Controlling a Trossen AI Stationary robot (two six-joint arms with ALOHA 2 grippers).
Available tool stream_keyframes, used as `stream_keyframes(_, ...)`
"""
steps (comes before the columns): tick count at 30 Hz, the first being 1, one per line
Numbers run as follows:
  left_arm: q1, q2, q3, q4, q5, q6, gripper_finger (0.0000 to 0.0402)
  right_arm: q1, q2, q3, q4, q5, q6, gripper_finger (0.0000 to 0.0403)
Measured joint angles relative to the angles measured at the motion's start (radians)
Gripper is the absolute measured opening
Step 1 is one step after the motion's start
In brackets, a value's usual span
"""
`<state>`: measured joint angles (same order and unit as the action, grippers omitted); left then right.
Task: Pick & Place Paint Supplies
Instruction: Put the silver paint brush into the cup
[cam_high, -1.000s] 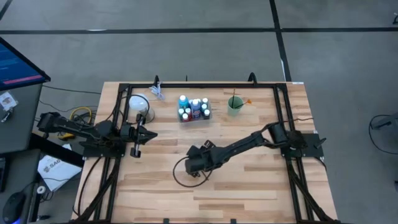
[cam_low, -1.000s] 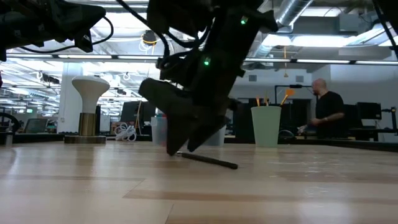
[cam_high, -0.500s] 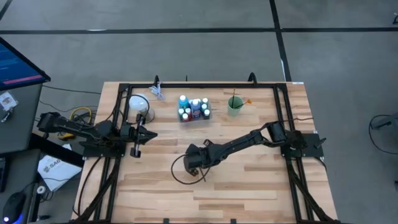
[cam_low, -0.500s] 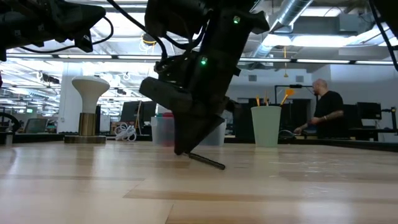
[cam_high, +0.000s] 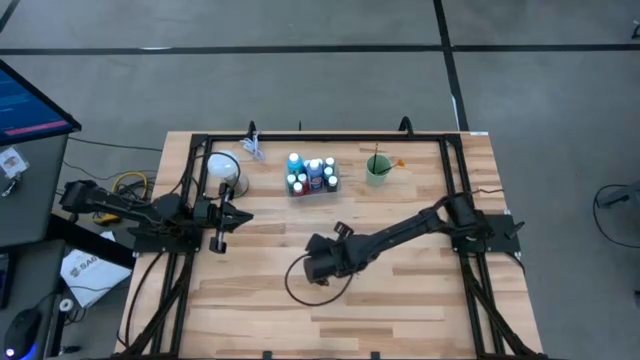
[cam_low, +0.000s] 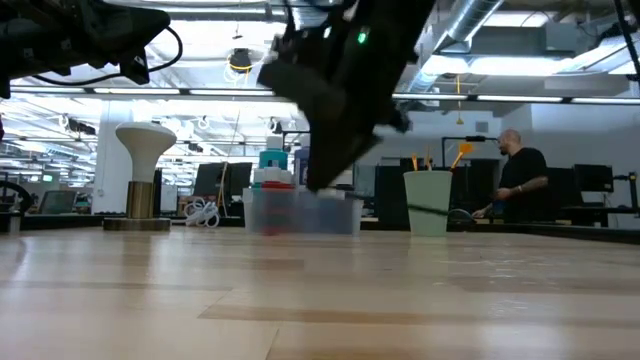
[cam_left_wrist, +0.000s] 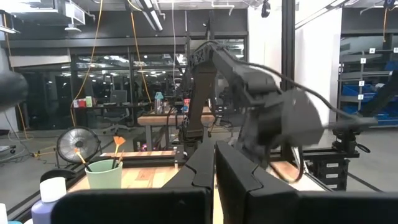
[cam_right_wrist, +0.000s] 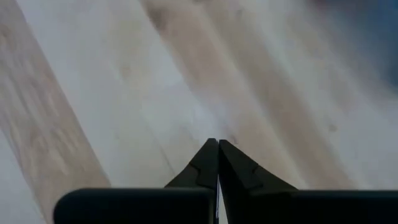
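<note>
Pale wooden planks are running across the table (cam_high: 400, 310), which is filling the middle of the high view with grey floor all around it. I am reaching my right gripper (cam_high: 314, 268) in from the right edge to just below the centre of the frame. In the low view it (cam_low: 325, 180) is hanging clear above the wood at upper centre. My right fingers (cam_right_wrist: 208, 163) are pressing fully together, tip to tip, over bare boards, and I am not making out anything between them. I cannot tell whether they are pinching a brush.

My left gripper (cam_high: 243, 214) is waiting at the left of the table, its fingers (cam_left_wrist: 202, 168) also lying closed on nothing.

Small white-capped paint bottles (cam_high: 312, 172) are standing packed together in the clear tray (cam_high: 334, 186) at upper centre, well apart from both my grippers. In the low view one teal bottle (cam_low: 272, 165) is poking above the tray (cam_low: 320, 215). Just right of the tray, the green cup (cam_high: 377, 170) is holding thin brushes, and the orange-tipped brush (cam_low: 460, 155) is leaning out towards the right. A white mushroom-shaped stand (cam_high: 222, 163) is sitting left of the tray. Far behind the cup (cam_low: 428, 200), a person (cam_low: 525, 175) in dark clothes is standing at the right of the low view.
</note>
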<state>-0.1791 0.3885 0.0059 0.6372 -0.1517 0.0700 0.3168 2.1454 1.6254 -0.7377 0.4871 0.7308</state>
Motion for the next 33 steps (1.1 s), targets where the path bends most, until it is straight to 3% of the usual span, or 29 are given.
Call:
stream_keyframes(5, 0.000, 0.000, 0.000, 0.000, 0.000, 0.000, 0.0002, 0.042, -0.079, -0.001, -0.067, 0.157, 0.001, 0.0000)
stream_keyframes(11, 0.000, 0.000, 0.000, 0.000, 0.000, 0.000, 0.0002, 0.041, -0.273, -0.020, -0.202, 0.401, -0.006, 0.0000)
stream_keyframes(18, 0.000, 0.000, 0.000, 0.000, 0.000, 0.000, 0.0002, -0.018, -0.617, -0.202, -0.188, 0.639, -0.115, 0.0000)
stream_keyframes(21, 0.000, 0.000, 0.000, 0.000, 0.000, 0.000, 0.0002, -0.077, -0.759, -0.313, -0.113, 0.702, -0.237, 0.0000)
stream_keyframes(25, 0.000, 0.000, 0.000, 0.000, 0.000, 0.000, 0.0002, -0.186, -0.916, -0.486, 0.149, 0.633, -0.483, 0.0000)
stream_keyframes(30, 0.000, 0.000, 0.000, 0.000, 0.000, 0.000, 0.0002, -0.347, -1.051, -0.733, 0.711, 0.326, -0.758, 0.0000)
stream_keyframes(33, 0.000, 0.000, 0.000, 0.000, 0.000, 0.000, 0.0002, -0.430, -1.069, -0.856, 0.981, 0.233, -0.835, 0.0000)
